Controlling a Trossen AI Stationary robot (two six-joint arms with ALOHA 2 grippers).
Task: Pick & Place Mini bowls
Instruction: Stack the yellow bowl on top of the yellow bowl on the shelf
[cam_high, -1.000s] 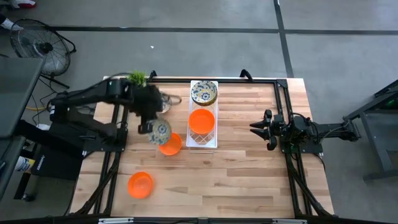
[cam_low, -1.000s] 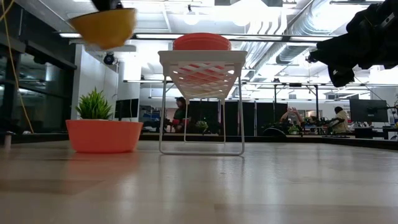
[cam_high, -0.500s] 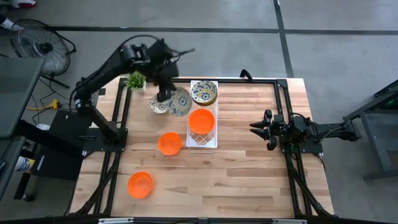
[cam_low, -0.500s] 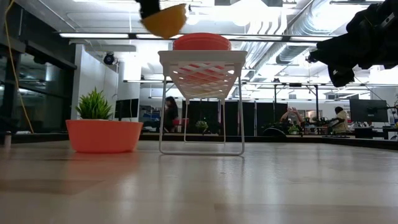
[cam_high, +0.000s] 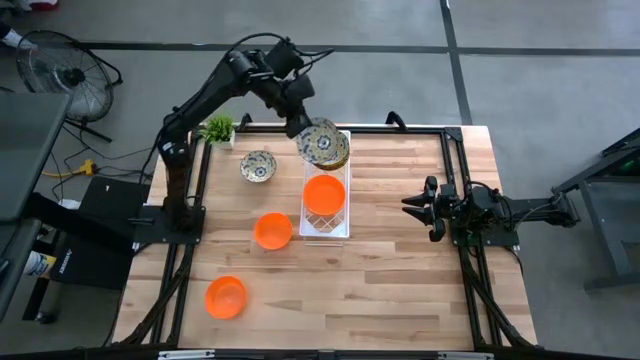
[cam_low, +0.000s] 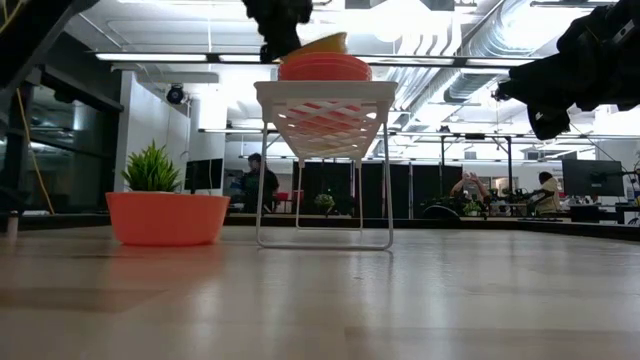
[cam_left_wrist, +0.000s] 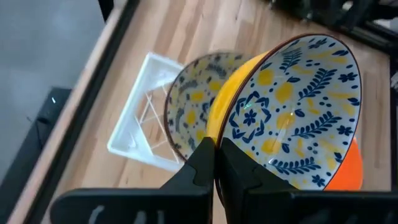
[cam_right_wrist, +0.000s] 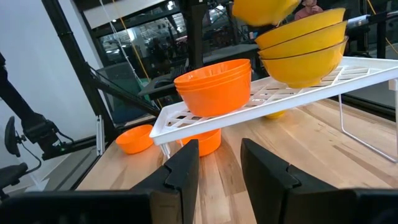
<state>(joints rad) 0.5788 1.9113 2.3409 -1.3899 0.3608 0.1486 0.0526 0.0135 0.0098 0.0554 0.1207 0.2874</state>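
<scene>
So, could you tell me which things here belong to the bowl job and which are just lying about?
Part of the job:
- patterned bowl gripped by the left gripper
- patterned bowl stack on the white rack
- orange bowls on the rack
- loose patterned bowl
- two loose orange bowls

Lying about:
- potted plant

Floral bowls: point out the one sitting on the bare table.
The floral bowl beside the plant, left of the rack. The others sit stacked on the rack's far end, or are held above it by the left gripper.
</scene>
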